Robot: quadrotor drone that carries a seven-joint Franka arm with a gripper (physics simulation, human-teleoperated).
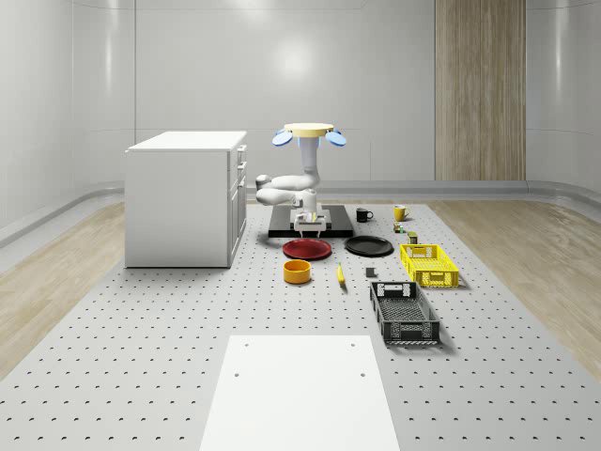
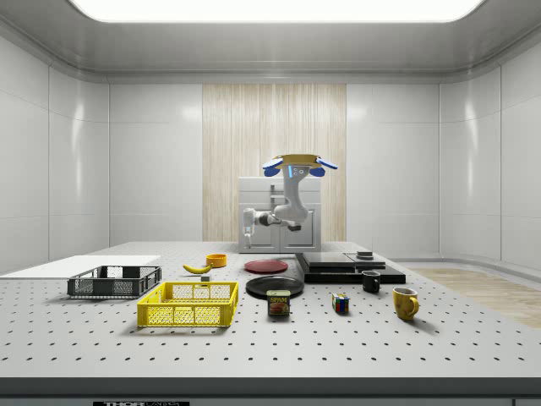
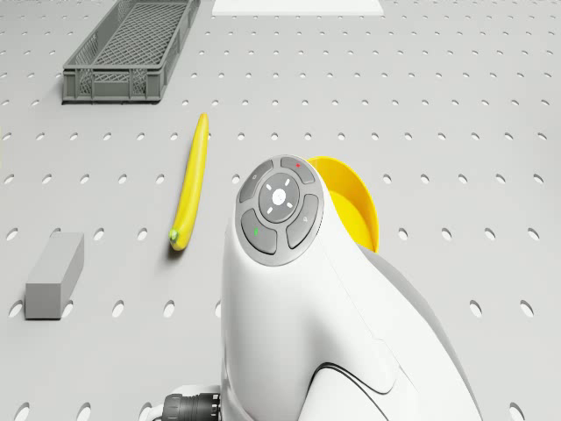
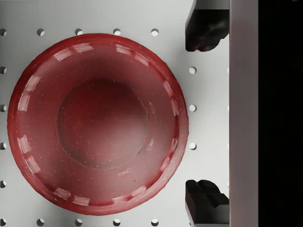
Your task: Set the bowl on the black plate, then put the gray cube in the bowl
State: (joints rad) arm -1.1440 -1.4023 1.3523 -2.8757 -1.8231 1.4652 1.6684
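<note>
The drone [image 1: 309,132] hovers just past the red plate [image 1: 307,249], over the near edge of the low black platform [image 1: 338,229] behind it, and the white arm folds down so the gripper [image 1: 310,222] hangs right above that plate's near rim. In the wrist view the two dark fingers [image 4: 203,28] stand wide apart with nothing between them — the claw is open and empty, the glossy, shallow red plate [image 4: 97,123] beneath it and the gripper's own body alongside.

Taking the red plate as the landmark: the bowl [image 1: 298,272], a round yellow-orange one with smooth walls, sits on the table just in front of it, toward the camera in the whole-scene view. The black plate [image 1: 368,246], flat and shiny, lies beside the red plate on the whole-scene view's right, not touching. The gray cube [image 3: 54,274] — really a matte, oblong block in the drone view — rests on the perforated table near a long curved banana [image 3: 190,179], both in front of the black plate and to the right of the bowl.

Further right of the plates stand a yellow mesh crate [image 1: 429,264] and, nearer the camera, a dark gray one [image 1: 404,313]. Behind the black plate are a black mug [image 1: 363,215] and a yellow mug [image 1: 400,212]. A white cabinet [image 1: 186,196] stands well to the left
</note>
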